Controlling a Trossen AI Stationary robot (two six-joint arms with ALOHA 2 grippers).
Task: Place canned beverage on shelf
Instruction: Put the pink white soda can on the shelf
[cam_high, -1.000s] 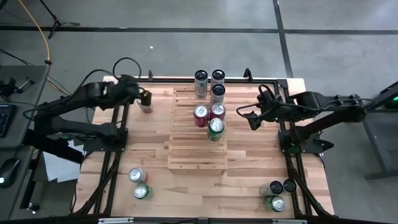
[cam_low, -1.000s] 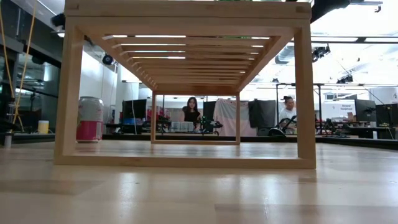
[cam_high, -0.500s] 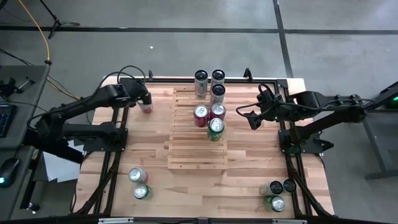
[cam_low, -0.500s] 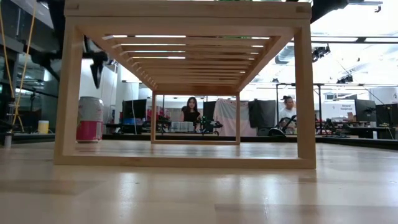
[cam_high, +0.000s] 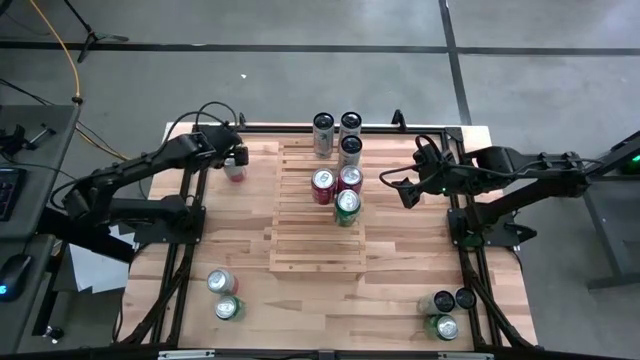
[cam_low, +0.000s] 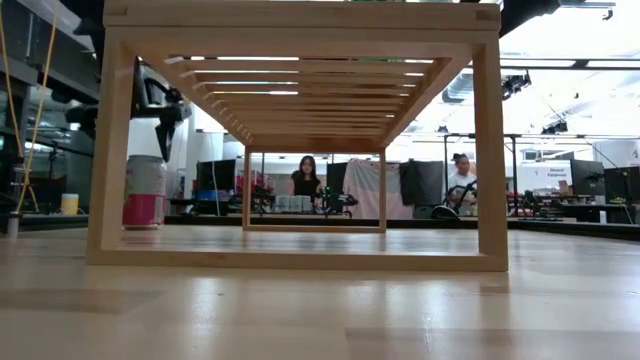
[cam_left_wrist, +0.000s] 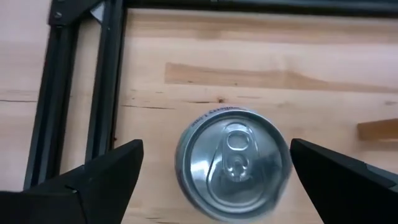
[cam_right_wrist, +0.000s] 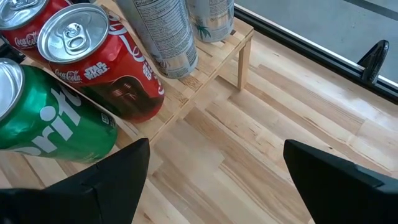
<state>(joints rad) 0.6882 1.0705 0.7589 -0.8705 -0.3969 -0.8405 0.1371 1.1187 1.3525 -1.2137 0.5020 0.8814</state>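
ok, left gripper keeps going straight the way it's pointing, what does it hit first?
Probably the pink-and-silver aluminium can standing on the wooden tabletop. The left gripper points straight down over its lid, jaws open on either side. The height above it is unclear.

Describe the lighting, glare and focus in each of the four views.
High view: even light, soft shadows, all sharp. Low view: bright ceiling lights wash out the room behind the shelf, dark against them. Left wrist view: can sharp with mild sheen, fingers blurred. Right wrist view: glare on tabletop, fingers blurred.
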